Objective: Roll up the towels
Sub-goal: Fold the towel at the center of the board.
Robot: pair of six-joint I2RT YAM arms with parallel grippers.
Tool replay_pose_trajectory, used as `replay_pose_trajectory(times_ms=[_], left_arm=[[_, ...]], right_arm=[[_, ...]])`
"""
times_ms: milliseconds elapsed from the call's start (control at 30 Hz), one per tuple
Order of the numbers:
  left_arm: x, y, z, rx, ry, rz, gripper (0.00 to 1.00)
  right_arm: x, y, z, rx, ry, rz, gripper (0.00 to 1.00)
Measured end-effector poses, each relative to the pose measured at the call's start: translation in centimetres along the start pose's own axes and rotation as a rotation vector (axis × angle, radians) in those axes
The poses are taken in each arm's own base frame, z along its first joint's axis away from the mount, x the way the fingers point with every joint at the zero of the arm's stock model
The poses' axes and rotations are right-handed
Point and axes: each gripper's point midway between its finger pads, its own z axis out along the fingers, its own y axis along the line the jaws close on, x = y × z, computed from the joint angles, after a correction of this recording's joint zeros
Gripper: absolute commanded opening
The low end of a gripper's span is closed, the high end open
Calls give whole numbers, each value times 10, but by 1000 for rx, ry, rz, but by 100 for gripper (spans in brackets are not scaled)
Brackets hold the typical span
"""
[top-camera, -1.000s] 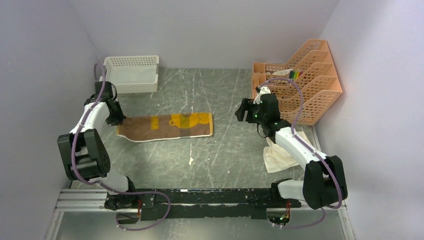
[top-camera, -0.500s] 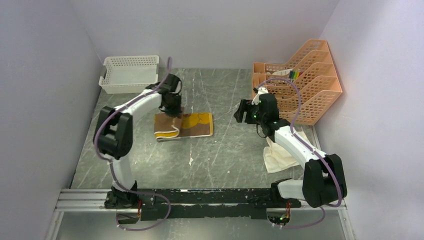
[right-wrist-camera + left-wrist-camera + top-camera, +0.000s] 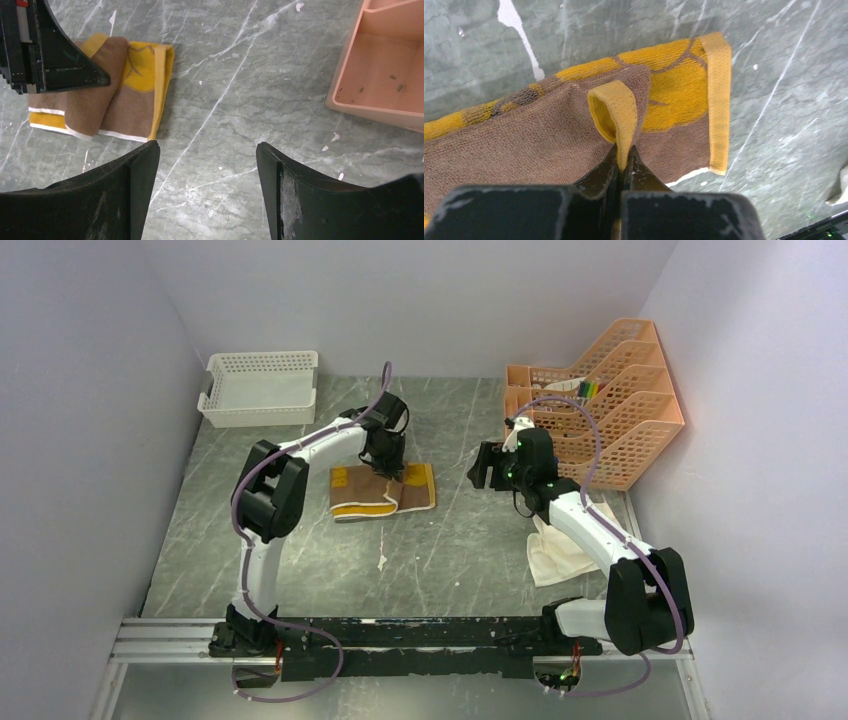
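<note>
Centrally, left jaws clamped on mustard-yellow towel (image 3: 524, 145), its hem folded over, right jaws open.

White lattice basket (image 3: 260, 388) back-left, orange file rack (image 3: 612, 405) back-right, grey marbled tabletop (image 3: 450, 540).

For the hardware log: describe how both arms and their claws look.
Both the left arm and right arm have white links with bulky black joints. A purple cable loops along each. The left claw and right claw have black, scuffed, wedge-shaped fingers.
</note>
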Motion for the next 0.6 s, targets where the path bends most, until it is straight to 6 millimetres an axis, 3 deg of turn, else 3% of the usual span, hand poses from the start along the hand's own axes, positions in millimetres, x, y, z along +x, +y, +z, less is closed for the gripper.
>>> replay_pose_trajectory(times_ms=[600], left_arm=[[-17,-25,5,45,-46,-78,7]], right_arm=[[14,1,7,-23,50,5,71]])
